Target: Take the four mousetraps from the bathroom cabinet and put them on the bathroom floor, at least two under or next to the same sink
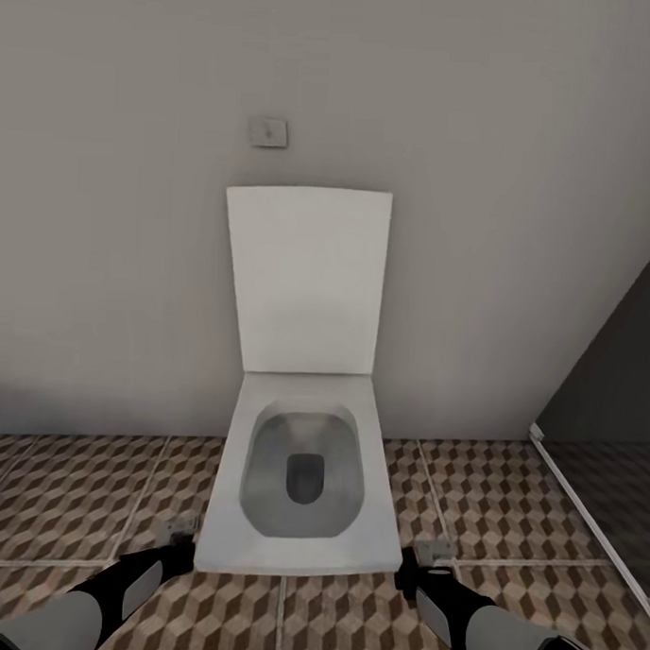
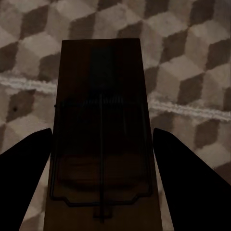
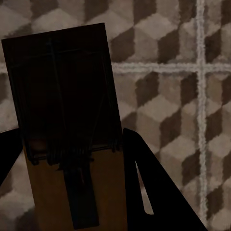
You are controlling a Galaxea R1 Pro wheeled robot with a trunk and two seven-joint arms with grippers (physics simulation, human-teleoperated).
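Two mousetraps are in hand, each a brown wooden board with dark wire parts. One mousetrap sits between the dark fingers of my left gripper, which is shut on it above the cube-patterned bathroom floor. The other mousetrap is clamped in my right gripper, also over the tiles. In the head view the left gripper and right gripper hang low on either side of a toilet. The cabinet and the sink are out of view.
A white toilet with its lid raised stands straight ahead against the grey wall, under a small flush plate. A dark glass partition with a white floor rail closes off the right. Patterned floor spreads to both sides.
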